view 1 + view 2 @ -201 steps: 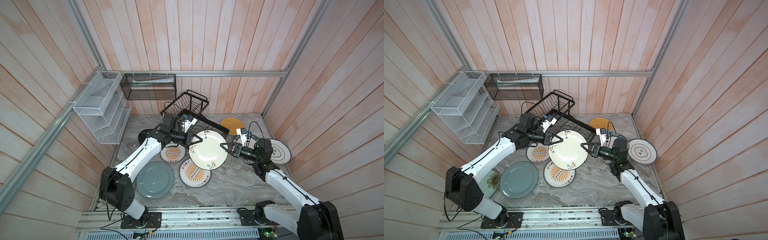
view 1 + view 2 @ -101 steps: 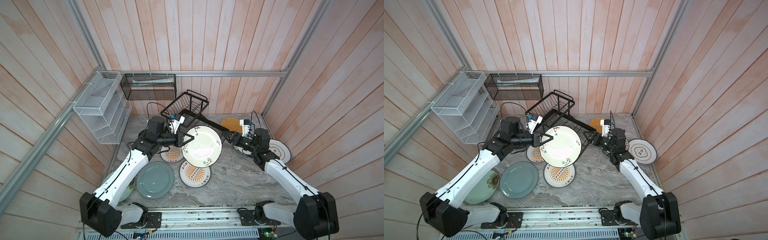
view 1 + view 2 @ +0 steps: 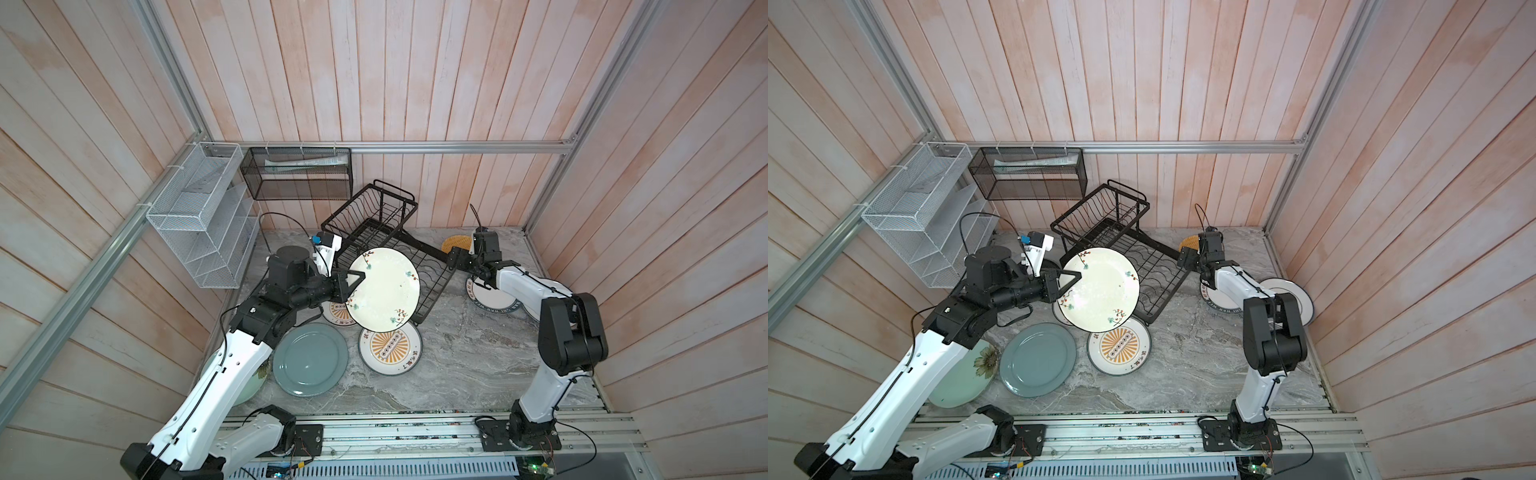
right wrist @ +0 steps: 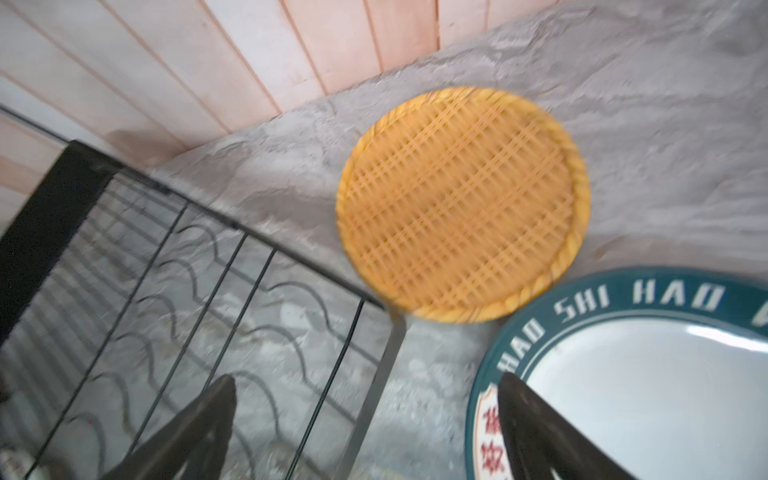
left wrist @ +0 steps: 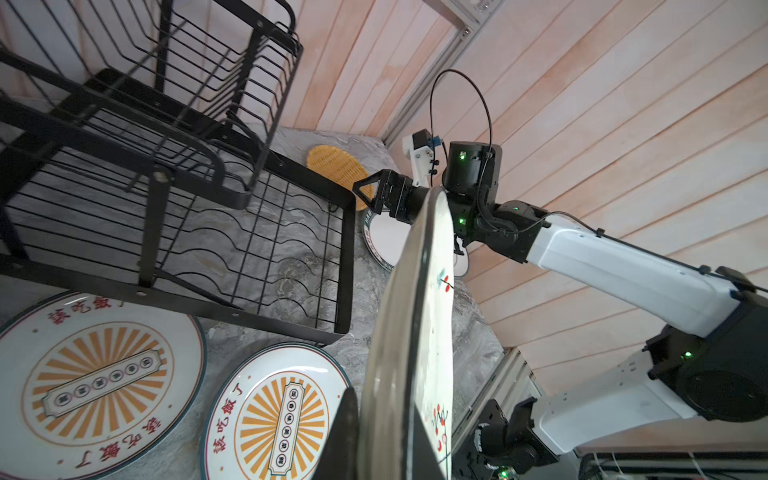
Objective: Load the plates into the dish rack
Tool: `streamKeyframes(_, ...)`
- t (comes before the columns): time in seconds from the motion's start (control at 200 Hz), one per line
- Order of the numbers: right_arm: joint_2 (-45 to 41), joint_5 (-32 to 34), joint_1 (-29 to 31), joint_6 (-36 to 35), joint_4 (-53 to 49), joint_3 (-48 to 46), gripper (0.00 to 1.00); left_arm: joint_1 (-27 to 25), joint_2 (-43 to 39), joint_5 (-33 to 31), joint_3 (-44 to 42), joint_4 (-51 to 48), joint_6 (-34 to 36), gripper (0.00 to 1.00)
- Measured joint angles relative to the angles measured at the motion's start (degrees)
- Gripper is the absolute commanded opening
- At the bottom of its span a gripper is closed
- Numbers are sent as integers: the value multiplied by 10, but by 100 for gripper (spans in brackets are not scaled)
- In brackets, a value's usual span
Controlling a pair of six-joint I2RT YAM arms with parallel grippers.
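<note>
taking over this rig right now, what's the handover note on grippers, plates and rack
Left gripper: shut on the floral plate, held on edge near the dish rack.
Right gripper: open, empty, by the rack's corner near the woven yellow plate.
Done: no plate in the rack.
To do: slot the floral plate, then the grey-blue, sunburst, pale green and lettered-rim plates on the table.

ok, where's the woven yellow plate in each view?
In both top views: woven yellow plate by the back wall, just right of the dish rack base.
Left wrist: plate just past the base's far corner.
Right wrist: plate between that corner and the lettered plate.
Shared landmark: that corner.
</note>
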Motion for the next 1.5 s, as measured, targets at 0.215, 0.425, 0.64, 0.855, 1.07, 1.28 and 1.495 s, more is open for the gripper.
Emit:
streamKeyframes(0.215,86,21,-3,-43,-56,95,98,0,-23,-104,17,-15,-11,0)
streamKeyframes(0.425,91,30,-2,-57,-85,85,98,0,-28,-201,67,-8,-16,0)
streamKeyframes(0.64,89,61,-2,-41,-108,63,98,0,-13,-255,92,8,-14,0)
streamKeyframes(0.855,76,79,3,5,-129,50,98,0,9,-290,93,10,-9,0)
streamKeyframes(1.07,35,112,21,64,-164,14,98,0,10,-330,93,10,-7,0)
streamKeyframes(1.28,-7,121,33,138,-176,-40,96,0,31,-367,125,5,-9,0)
streamKeyframes(1.495,-72,108,41,204,-176,-124,95,0,61,-408,159,-1,-21,0)
